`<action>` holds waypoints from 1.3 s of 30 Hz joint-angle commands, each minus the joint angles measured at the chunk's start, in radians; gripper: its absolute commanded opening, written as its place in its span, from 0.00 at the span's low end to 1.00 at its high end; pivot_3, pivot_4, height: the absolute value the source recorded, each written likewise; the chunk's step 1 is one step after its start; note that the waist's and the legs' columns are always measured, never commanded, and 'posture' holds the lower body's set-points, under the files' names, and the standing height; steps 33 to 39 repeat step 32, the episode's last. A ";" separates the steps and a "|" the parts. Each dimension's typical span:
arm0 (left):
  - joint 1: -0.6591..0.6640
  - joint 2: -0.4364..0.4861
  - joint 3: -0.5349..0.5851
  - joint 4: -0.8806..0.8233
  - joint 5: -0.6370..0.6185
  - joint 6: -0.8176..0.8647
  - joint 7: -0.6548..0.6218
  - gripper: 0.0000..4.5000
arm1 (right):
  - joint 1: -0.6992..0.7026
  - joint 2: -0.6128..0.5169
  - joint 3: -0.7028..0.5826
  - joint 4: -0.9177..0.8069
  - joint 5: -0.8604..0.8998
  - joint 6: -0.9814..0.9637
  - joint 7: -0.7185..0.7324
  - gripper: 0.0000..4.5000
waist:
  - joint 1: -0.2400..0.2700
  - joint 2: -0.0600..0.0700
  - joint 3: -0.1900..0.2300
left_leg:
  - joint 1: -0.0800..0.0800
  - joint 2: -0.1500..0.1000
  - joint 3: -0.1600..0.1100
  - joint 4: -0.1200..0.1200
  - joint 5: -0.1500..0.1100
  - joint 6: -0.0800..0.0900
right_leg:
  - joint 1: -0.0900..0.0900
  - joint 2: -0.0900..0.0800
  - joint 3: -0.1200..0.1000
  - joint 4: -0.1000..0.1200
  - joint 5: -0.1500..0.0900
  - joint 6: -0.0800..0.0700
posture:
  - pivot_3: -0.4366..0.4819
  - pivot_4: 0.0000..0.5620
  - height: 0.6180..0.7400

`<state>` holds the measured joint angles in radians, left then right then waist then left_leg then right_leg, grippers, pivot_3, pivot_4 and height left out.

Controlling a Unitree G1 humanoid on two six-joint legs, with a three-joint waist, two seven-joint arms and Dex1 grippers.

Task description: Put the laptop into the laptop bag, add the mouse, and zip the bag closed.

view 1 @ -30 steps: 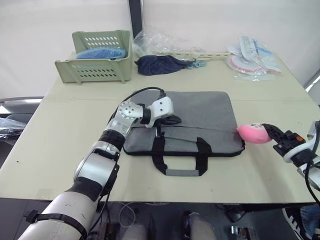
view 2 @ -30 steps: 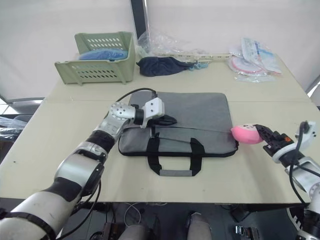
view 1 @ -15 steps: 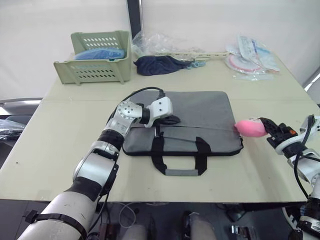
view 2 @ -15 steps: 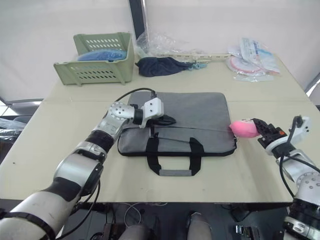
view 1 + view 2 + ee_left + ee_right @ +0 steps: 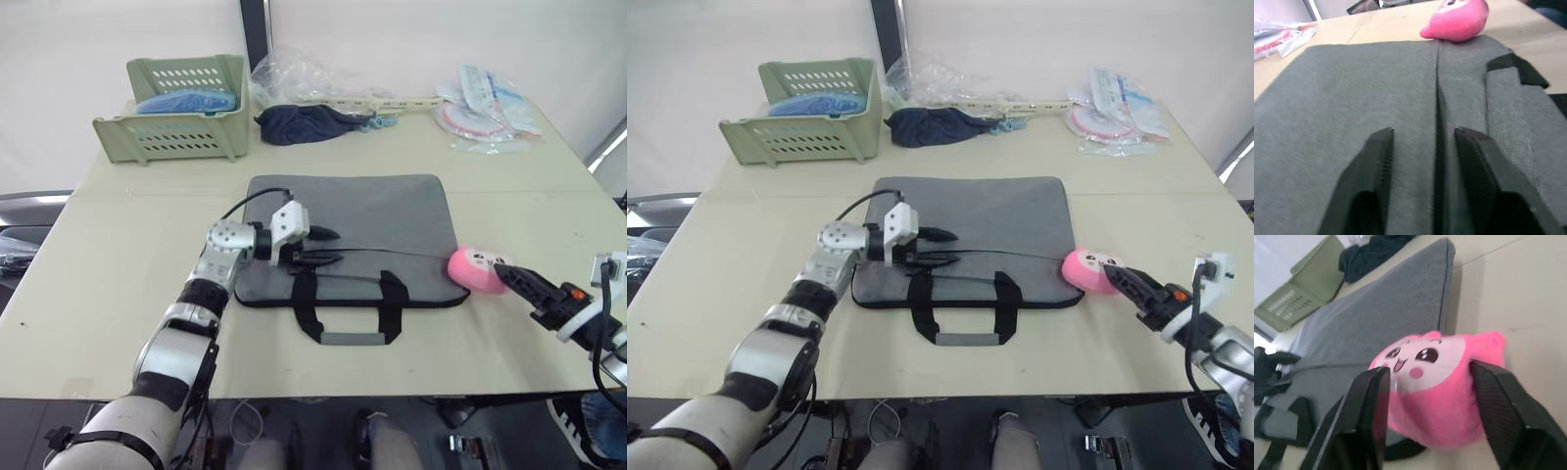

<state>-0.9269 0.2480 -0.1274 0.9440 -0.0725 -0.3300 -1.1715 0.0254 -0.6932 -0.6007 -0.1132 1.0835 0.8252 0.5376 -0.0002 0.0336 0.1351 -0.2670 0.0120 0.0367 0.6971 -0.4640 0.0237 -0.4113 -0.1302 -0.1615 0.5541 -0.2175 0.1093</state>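
Nearest, the right gripper (image 5: 1427, 396) holds the pink plush toy (image 5: 472, 269) between its fingers (image 5: 1371, 406), at the bag's right end, on the counter (image 5: 118, 284). The grey bag (image 5: 382, 220) lies flat mid-counter, its black handles (image 5: 348, 308) toward the robot. The left gripper (image 5: 323, 247) rests on the bag's near-left part, fingers (image 5: 1378, 166) parted, one on each side of the zip line (image 5: 1439, 107), gripping nothing. The laptop and mouse cannot be seen; whether they are in the bag cannot be told. Farther back stand a green basket (image 5: 176, 122) holding something blue, a dark cloth (image 5: 304, 123), clear plastic (image 5: 294, 76) and packets (image 5: 490, 103).
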 commanded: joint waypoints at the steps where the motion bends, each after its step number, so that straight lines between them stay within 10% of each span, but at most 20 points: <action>1: 0.142 0.090 0.050 -0.169 -0.075 0.132 -0.059 0.88 | 0.111 -0.099 -0.090 -0.057 -0.071 -0.062 0.157 1.00 | 0.000 0.000 0.006 | 0.000 0.000 0.000 0.000 0.000 0.000 | 0.000 0.000 0.000 0.000 0.000 0.000 | 0.48 0.27 1.00; 8: 0.346 0.345 0.282 -0.464 -0.203 0.285 -0.015 0.97 | 0.203 -0.299 -0.093 0.080 -0.375 -0.358 0.378 1.00 | 0.000 0.000 0.014 | -0.001 0.000 0.000 0.001 0.000 0.000 | 0.000 0.000 0.000 0.000 0.001 0.001 | 0.48 0.27 1.00; 19: 0.488 0.651 0.495 -0.405 -0.172 0.332 0.130 0.97 | -0.115 -0.524 0.090 0.577 -0.687 -0.873 0.592 1.00 | 0.005 0.005 0.043 | -0.005 -0.001 0.004 0.002 0.000 -0.001 | -0.008 0.000 0.000 0.000 0.002 0.003 | 0.48 0.27 1.00; 39: 0.408 0.703 0.423 -0.209 -0.106 0.214 0.149 0.97 | -0.359 -0.509 0.216 0.798 -0.742 -0.930 0.700 1.00 | -0.006 0.006 0.045 | -0.017 0.000 0.008 0.002 0.002 -0.004 | -0.016 0.001 -0.001 0.002 0.002 0.004 | 0.48 0.27 1.00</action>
